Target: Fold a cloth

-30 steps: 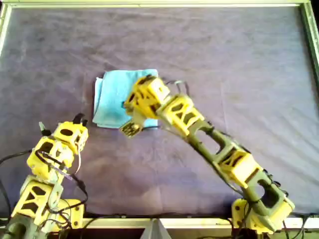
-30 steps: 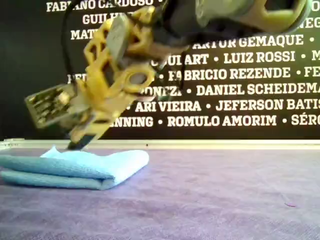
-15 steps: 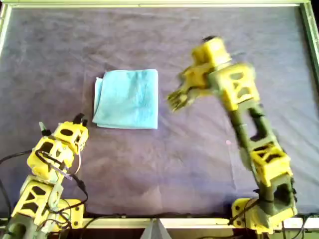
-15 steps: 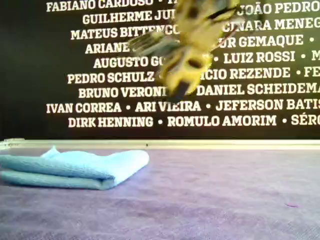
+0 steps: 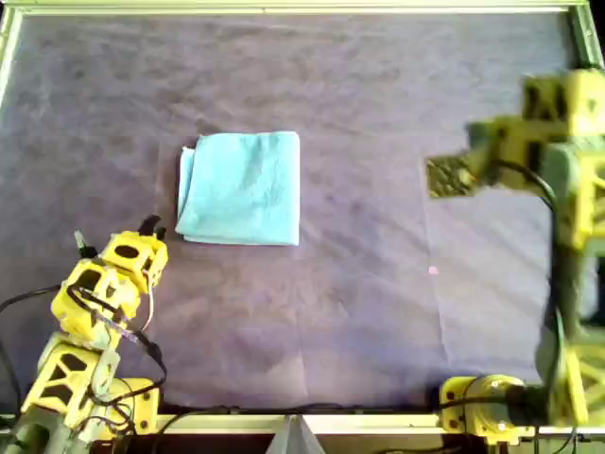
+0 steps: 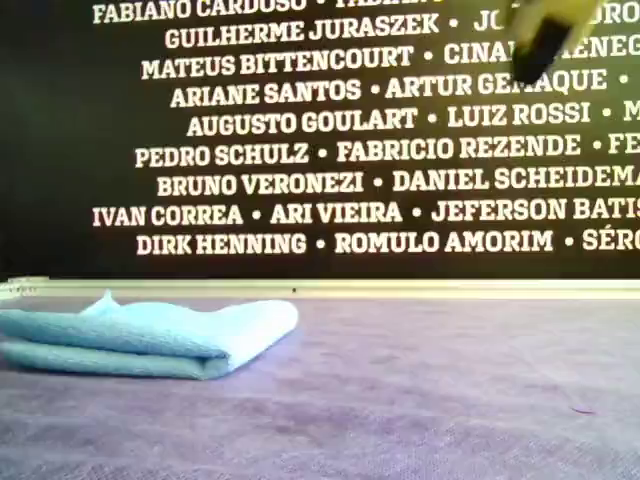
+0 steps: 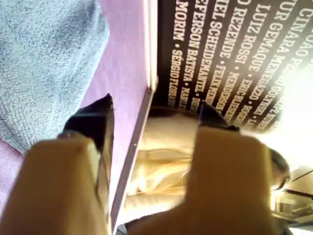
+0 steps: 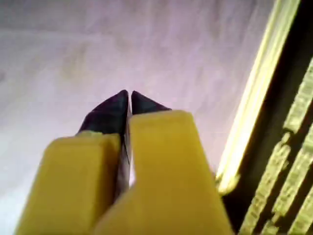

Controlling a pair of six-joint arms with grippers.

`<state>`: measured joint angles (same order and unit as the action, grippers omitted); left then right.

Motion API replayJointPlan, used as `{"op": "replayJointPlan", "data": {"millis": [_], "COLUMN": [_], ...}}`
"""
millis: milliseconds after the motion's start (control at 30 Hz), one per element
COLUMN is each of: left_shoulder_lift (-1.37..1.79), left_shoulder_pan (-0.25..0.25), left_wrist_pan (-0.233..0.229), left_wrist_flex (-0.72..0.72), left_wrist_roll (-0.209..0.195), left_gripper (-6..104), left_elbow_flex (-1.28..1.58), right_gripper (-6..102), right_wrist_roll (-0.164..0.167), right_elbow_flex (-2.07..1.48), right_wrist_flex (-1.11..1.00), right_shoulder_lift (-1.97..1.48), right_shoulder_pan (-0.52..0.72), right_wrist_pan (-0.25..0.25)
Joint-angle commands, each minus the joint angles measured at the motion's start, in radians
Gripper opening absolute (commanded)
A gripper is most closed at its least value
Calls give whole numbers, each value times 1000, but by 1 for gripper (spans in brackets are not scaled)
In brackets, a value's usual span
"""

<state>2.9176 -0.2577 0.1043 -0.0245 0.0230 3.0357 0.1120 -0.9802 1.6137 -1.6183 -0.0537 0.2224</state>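
Note:
The cloth [image 5: 241, 187], sky-blue and folded into a thick square, lies flat on the purple-grey mat [image 5: 378, 312], left of centre in the overhead view. In the exterior view the cloth [image 6: 150, 335] rests at the left with its layers stacked. My left gripper [image 5: 115, 235] hovers just in front of it, open and empty. The left wrist view shows the open left gripper [image 7: 156, 110] with the cloth [image 7: 44, 58] beyond one finger. My right gripper [image 5: 444, 175], blurred, hangs far off at the overhead view's right. In its wrist view the right gripper [image 8: 128, 98] is shut on nothing.
A pale frame rail [image 5: 284, 8] borders the mat at the far edge, with another rail [image 5: 591, 57] at the overhead view's right. A black banner with white names [image 6: 350, 150] stands behind the table. A blurred piece of the right arm [image 6: 545, 35] shows at the exterior view's top right.
The right arm has swung up and away from the cloth to the overhead view's right edge. The cloth stays folded where it lay. The left arm has not moved.

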Motion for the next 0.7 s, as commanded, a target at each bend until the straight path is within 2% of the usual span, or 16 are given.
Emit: {"op": "replayJointPlan", "data": {"millis": [0, 133, 233, 300, 367, 533, 667], "left_shoulder_lift": [3, 3, 3, 3, 5, 26, 28], "left_shoulder_pan": [23, 25, 25, 25, 25, 25, 25], "left_wrist_pan": [-5, -6, -8, -14, -49, -204, -304], "left_wrist_flex": [-3, 8, 71, 107, 112, 107, 109], "left_wrist_roll": [8, 8, 8, 8, 8, 8, 8], "left_gripper": [62, 62, 62, 58, 52, 27, 9], "left_elbow_flex": [-14, -14, -14, -14, -14, -14, -14], "right_gripper": [1, 1, 1, 1, 1, 1, 1], "right_wrist_roll": [35, 132, 179, 173, 183, 178, 172], "right_elbow_flex": [-164, -318, -428, -523, -649, -979, -1239], "right_wrist_flex": [-34, -179, -324, -414, -505, -672, -721], "right_shoulder_lift": [-245, -396, -561, -664, -755, -1000, -1316], "right_shoulder_pan": [21, 25, 38, 71, 92, 103, 101], "right_wrist_pan": [9, -2, -6, 6, 2, -5, -5]}}
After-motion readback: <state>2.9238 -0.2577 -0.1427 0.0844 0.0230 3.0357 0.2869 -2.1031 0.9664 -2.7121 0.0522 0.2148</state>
